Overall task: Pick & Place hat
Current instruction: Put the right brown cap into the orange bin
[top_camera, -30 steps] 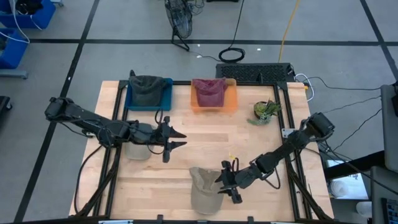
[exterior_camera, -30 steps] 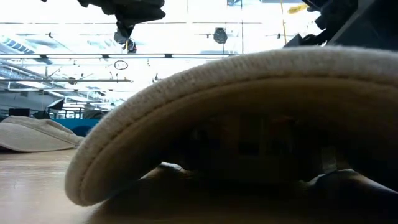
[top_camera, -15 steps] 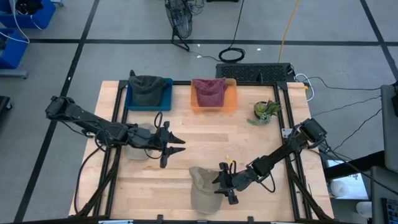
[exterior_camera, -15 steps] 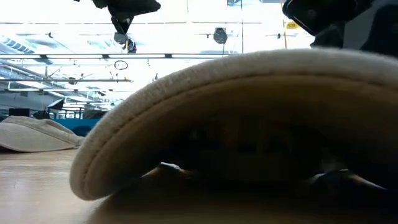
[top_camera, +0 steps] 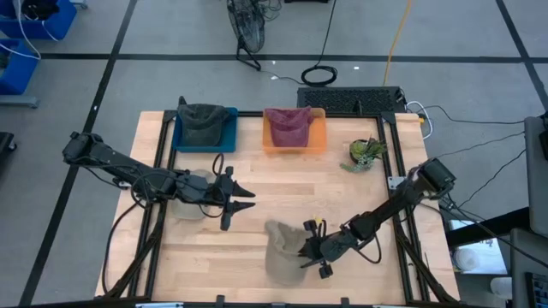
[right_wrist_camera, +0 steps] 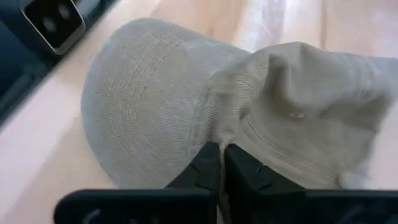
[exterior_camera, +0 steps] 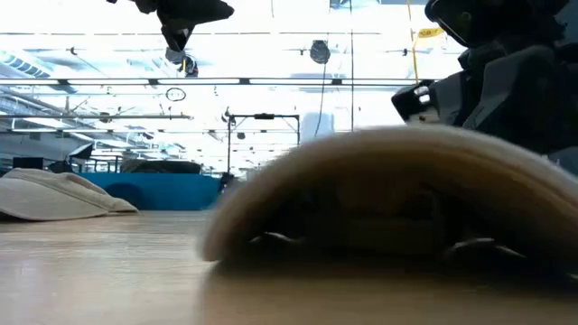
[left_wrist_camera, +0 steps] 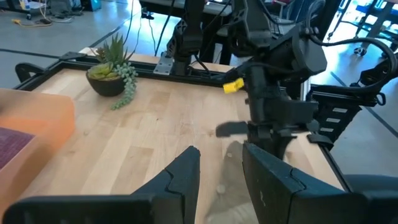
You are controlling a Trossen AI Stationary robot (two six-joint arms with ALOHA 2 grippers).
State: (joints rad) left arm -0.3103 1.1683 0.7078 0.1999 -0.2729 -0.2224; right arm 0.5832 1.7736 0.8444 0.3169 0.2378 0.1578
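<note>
Right end effector (right_wrist_camera: 219, 163) pinches beige hat (right_wrist_camera: 186, 99) — maroon hat (top_camera: 288, 125) in orange bin (top_camera: 318, 139).

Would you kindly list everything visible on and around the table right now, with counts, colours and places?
Beige cap: one, near front edge, crown pinched by the right hand.
Second beige cap: one, left side, under the left arm.
Blue tray: one, back left, holding a dark grey cap.
Orange tray: one, back centre, holding a maroon cap.
Potted plant: one, green, back right.
Table: one, light wood.
Left hand: dark, hovering at table centre, fingers parted, empty.
Right hand: dark, shut on the beige cap.
</note>
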